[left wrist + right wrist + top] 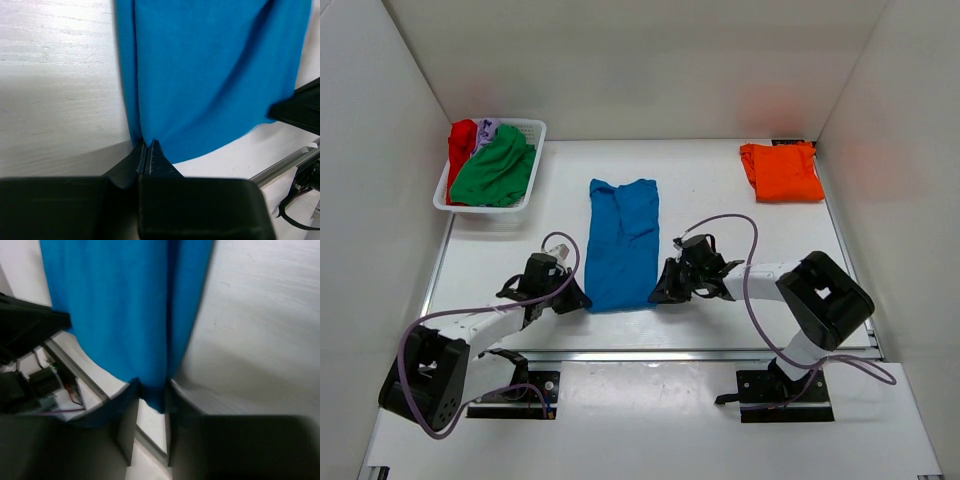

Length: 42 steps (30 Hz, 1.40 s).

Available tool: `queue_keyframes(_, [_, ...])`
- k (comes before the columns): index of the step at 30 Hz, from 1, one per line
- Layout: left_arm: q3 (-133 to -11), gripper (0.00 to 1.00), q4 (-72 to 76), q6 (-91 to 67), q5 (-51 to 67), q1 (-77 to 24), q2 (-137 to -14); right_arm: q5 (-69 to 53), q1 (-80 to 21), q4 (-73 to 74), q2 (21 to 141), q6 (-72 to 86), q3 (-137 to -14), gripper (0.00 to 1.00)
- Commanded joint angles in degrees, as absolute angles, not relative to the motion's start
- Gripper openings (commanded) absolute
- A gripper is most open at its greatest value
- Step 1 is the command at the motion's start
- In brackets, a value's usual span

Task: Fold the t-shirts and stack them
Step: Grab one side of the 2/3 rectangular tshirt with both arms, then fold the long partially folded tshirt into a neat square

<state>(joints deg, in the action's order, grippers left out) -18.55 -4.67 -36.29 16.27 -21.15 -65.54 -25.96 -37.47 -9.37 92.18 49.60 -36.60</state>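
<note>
The blue t-shirt is lying on the counter, its long axis running away from the arms. The left claw is pinching its near-left hem corner, and the right claw is pinching the near-right one, so the rest of the cloth is stretching straight ahead of both.

A white slatted basket sits at the white table's far-left corner.

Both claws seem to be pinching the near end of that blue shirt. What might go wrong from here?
1. The left gripper pinches only the very corner of the blue t-shirt, so the cloth may slip out on lifting.
2. The right gripper seems to have more cloth between its fingers; an uneven pull could skew the fold.
3. The folded-over flap at the far end lies loose and may flop open.
</note>
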Motion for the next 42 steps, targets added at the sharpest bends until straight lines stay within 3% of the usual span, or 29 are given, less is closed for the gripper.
queue_keyframes(1, [-17.32, 0.00, -7.03, -35.94, 16.35, -21.00, -63.81, -25.84, -38.58, -11.08, 93.78, 51.42, -37.79, 0.02])
queue_keyframes(16, [-18.54, 0.00, -20.82, -38.14, 18.19, -27.42, -48.80, -31.02, -40.25, 10.80, 77.17, 43.60, -32.43, 0.00])
queue_keyframes(21, [-22.48, 0.00, -22.94, -39.29, 19.33, -27.78, -46.84, -33.57, -39.20, 15.72, 75.41, 41.67, -36.64, 0.01])
queue_keyframes(26, [-34.16, 0.00, -22.76, -37.27, 23.19, -23.31, -52.81, -36.47, -32.88, 21.61, 76.81, 36.40, -45.06, 0.01])
queue_keyframes(31, [-45.58, 0.00, -16.19, -35.60, 26.19, -17.93, -66.23, -39.90, -24.54, 26.27, 83.31, 30.08, -57.99, 0.00])
queue_keyframes(37, [-64.92, 0.00, -10.64, -34.45, 25.84, -13.02, -90.32, -38.50, -16.54, 30.67, 103.58, 23.65, -82.31, 0.00])
queue_keyframes(38, [-70.08, 0.02, -10.03, -34.37, 25.49, -12.66, -95.92, -37.54, -15.31, 30.41, 106.32, 22.95, -84.62, 0.00])
queue_keyframes(39, [-75.53, 0.21, -10.98, -34.28, 25.23, -11.87, -101.28, -37.70, -14.42, 31.63, 110.70, 22.33, -89.86, 0.02])
queue_keyframes(40, [-78.54, 0.29, -10.73, -34.19, 25.57, -11.08, -103.86, -37.18, -13.98, 32.25, 114.92, 21.19, -95.31, 0.09])
queue_keyframes(42, [-85.14, 0.52, -7.49, -35.93, 25.31, -9.94, -110.89, -32.37, -13.80, 33.66, 119.78, 18.91, -100.97, 0.40])
